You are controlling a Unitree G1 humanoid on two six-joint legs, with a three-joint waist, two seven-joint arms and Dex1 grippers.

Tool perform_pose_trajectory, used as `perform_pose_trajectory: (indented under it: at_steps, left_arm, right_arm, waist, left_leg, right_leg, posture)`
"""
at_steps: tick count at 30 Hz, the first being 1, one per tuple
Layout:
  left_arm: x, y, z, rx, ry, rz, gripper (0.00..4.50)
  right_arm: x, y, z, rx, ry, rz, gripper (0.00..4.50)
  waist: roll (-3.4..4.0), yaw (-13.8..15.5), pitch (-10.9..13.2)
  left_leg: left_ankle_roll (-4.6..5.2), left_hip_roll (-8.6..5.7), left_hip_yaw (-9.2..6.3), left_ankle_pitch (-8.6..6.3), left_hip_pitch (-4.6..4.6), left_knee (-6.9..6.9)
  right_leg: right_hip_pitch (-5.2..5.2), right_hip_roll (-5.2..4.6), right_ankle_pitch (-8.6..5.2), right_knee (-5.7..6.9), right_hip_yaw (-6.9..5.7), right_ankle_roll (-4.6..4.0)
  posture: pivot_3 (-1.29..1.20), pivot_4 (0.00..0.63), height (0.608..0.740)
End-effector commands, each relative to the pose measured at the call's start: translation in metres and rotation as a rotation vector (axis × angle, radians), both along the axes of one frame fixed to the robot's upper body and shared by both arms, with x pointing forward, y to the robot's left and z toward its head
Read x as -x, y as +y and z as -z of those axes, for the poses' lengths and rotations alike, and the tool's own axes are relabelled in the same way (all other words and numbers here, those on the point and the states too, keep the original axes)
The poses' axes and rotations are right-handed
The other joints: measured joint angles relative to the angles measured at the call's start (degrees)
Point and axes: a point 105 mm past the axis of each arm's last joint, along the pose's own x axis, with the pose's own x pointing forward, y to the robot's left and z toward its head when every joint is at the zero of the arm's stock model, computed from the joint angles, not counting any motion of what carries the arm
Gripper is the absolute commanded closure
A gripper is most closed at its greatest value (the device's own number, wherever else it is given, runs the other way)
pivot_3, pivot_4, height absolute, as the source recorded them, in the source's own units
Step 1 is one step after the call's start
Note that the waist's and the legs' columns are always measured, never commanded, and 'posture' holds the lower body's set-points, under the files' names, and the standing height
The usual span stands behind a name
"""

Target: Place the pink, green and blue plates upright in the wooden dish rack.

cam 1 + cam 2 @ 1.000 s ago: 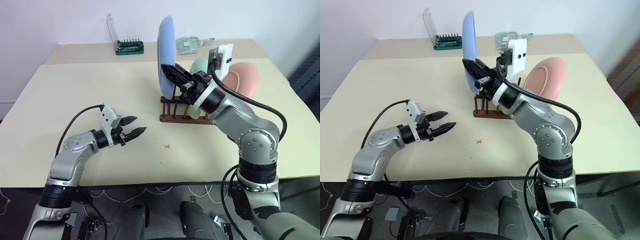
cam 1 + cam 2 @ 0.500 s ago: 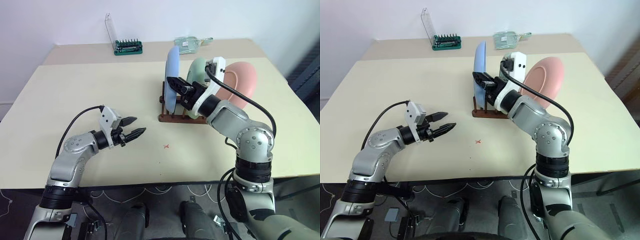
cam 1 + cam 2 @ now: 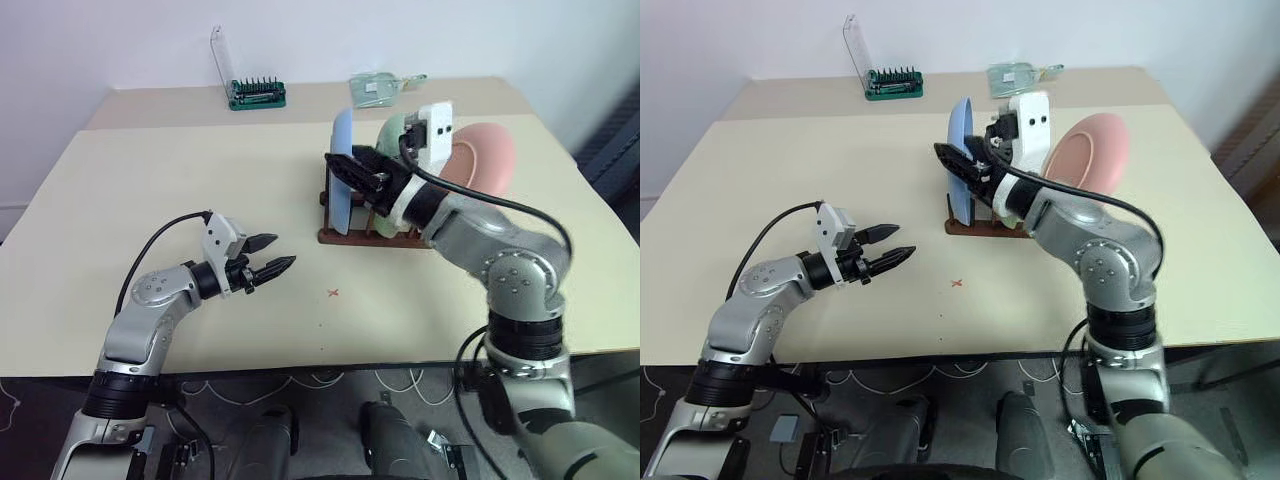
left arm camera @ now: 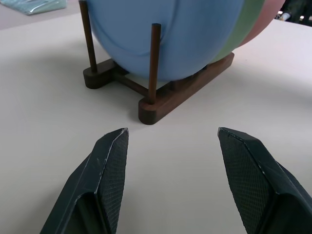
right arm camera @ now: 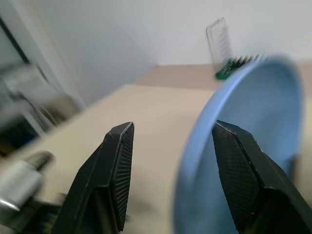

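Note:
The light blue plate (image 3: 342, 172) stands on edge between the left-end pegs of the dark wooden dish rack (image 3: 362, 236). To its right stand the mint green plate (image 3: 396, 134) and the pink plate (image 3: 488, 152), also seen stacked edge-on as blue plate (image 4: 170, 34), green plate (image 4: 246, 29) and pink plate (image 4: 267, 14). My right gripper (image 5: 173, 125) is open at the blue plate's upper rim (image 5: 243, 112), its fingers spread and the rim between them. My left gripper (image 3: 270, 268) is open and empty, hovering over the table left of the rack, pointing at it.
A green-based tool holder (image 3: 258, 94) with a clear lid and a clear packet (image 3: 378, 88) lie at the table's far edge. A small red cross (image 3: 333, 293) marks the table in front of the rack. The table's right edge runs just beyond the pink plate.
The blue plate came down from high above the rack into its left-end slot. My right gripper, shut on it before, has opened. The left arm has not moved.

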Motion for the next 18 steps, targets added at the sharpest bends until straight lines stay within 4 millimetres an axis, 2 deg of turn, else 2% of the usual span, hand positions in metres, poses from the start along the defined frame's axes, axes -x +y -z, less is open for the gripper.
perform_pose_trajectory:
  at_steps: [1, 4, 5, 7, 8, 12, 15, 18]
  left_arm:
    - [0.004, -0.009, -0.011, 0.008, -0.042, 0.034, 1.48]
    - [0.008, -0.018, -0.012, 0.022, -0.037, 0.076, 1.48]
    - [0.011, -0.023, -0.011, 0.027, -0.034, 0.098, 1.48]
    - [0.014, -0.032, -0.010, 0.039, -0.025, 0.135, 1.48]
    - [0.015, -0.035, -0.009, 0.042, -0.022, 0.144, 1.48]
    - [0.014, -0.045, -0.009, 0.052, -0.017, 0.176, 1.48]
    - [0.015, -0.050, -0.010, 0.052, -0.016, 0.206, 1.48]
    - [0.015, -0.054, -0.010, 0.048, -0.017, 0.227, 1.48]
  right_arm:
    - [0.025, -0.015, -0.042, 0.091, -0.281, 0.004, 2.02]
    - [0.024, -0.064, -0.059, 0.124, -0.334, 0.140, 2.85]
    - [0.022, -0.085, -0.062, 0.140, -0.338, 0.211, 3.33]
    - [0.022, -0.118, -0.059, 0.188, -0.320, 0.312, 4.29]
    - [0.024, -0.126, -0.057, 0.215, -0.314, 0.331, 4.44]
    - [0.022, -0.181, -0.031, 0.367, -0.215, 0.528, 4.44]
    - [0.024, -0.198, -0.018, 0.436, -0.171, 0.581, 4.44]
    - [0.020, -0.203, 0.009, 0.611, -0.114, 0.598, 4.44]
  waist:
    - [-0.03, 0.14, -0.01]
    - [-0.06, 0.33, -0.01]
    - [-0.07, 0.45, 0.00]
    - [-0.11, 0.54, -0.01]
    - [-0.11, 0.55, -0.01]
    - [-0.11, 0.16, -0.01]
    - [-0.04, -0.04, -0.03]
    - [-0.01, 0.16, -0.03]
  left_leg:
    - [0.00, 0.01, -0.01, 0.00, 0.00, -0.02]
    - [0.01, 0.00, 0.00, 0.00, -0.01, 0.01]
    - [0.01, 0.00, 0.00, -0.01, -0.01, 0.04]
    - [0.02, -0.02, 0.00, -0.01, -0.01, 0.06]
    - [0.03, -0.02, 0.00, -0.02, -0.01, 0.06]
    - [0.07, 0.02, 0.05, -0.04, 0.04, 0.04]
    - [0.08, 0.03, 0.15, -0.04, 0.07, 0.06]
    - [0.08, 0.04, 0.16, -0.04, 0.07, 0.06]
  right_leg:
    - [0.02, 0.00, -0.01, -0.03, -0.02, 0.01]
    - [0.08, -0.01, -0.01, -0.10, -0.02, 0.02]
    - [0.11, -0.01, -0.01, -0.12, -0.02, 0.02]
    - [0.16, -0.03, -0.01, -0.17, -0.02, 0.02]
    - [0.18, -0.04, -0.02, -0.19, -0.03, 0.02]
    - [0.19, -0.03, -0.02, -0.18, -0.02, 0.01]
    - [0.18, -0.03, -0.02, -0.15, 0.02, 0.01]
    - [0.18, -0.03, -0.03, -0.15, 0.02, 0.01]
  posture:
    - [0.00, 0.150, 0.740]
    - [0.00, 0.150, 0.740]
    - [0.00, 0.150, 0.740]
    - [0.00, 0.150, 0.740]
    - [0.00, 0.150, 0.740]
    - [0.00, 0.150, 0.740]
    - [0.00, 0.150, 0.740]
    - [0.00, 0.150, 0.740]
